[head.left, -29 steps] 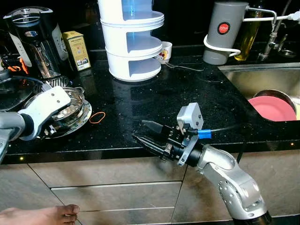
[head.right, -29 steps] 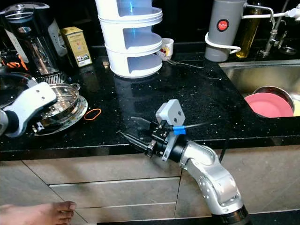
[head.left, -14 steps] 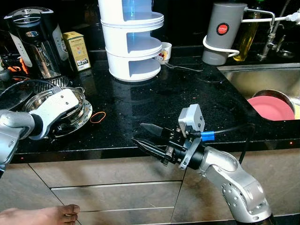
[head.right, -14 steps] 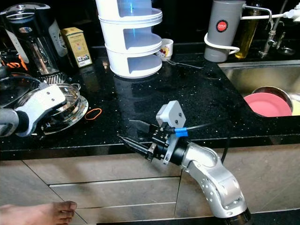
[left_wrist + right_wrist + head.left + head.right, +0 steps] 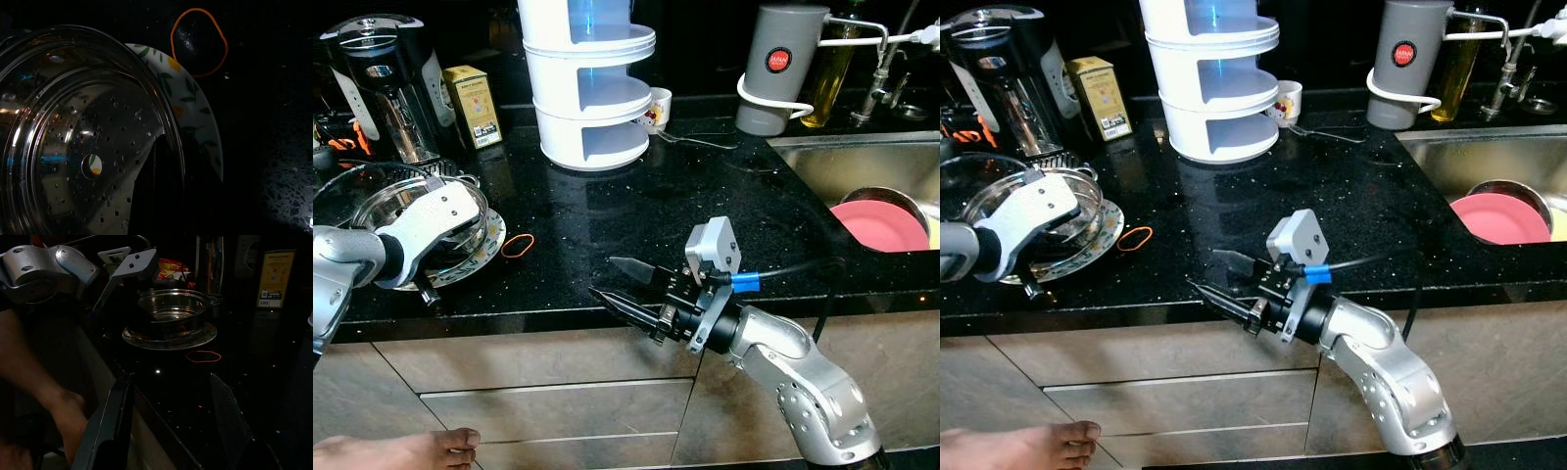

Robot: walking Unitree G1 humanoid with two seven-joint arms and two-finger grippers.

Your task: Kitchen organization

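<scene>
A perforated steel bowl (image 5: 406, 208) stands on a leaf-patterned plate (image 5: 484, 257) at the counter's left. My left gripper (image 5: 176, 149) is shut on the bowl's near rim, one black finger (image 5: 156, 191) inside the bowl and the other outside. The bowl looks raised and tipped a little off the plate. An orange rubber band (image 5: 517, 246) lies just right of the plate. Over the counter's front edge my right gripper (image 5: 604, 277) hangs open, pointing left toward the bowl, nothing between its fingers.
A white three-tier rack (image 5: 589, 88), a mug (image 5: 658, 108), a yellow box (image 5: 473, 105) and a coffee machine (image 5: 386, 83) line the back. A grey canister (image 5: 781, 64) stands by the sink (image 5: 832, 162), which holds a pink plate (image 5: 881, 227). A person's foot (image 5: 421, 450) rests on the floor below.
The left gripper has pulled the steel bowl left and up, uncovering the plate's patterned rim. The right gripper has barely moved.
</scene>
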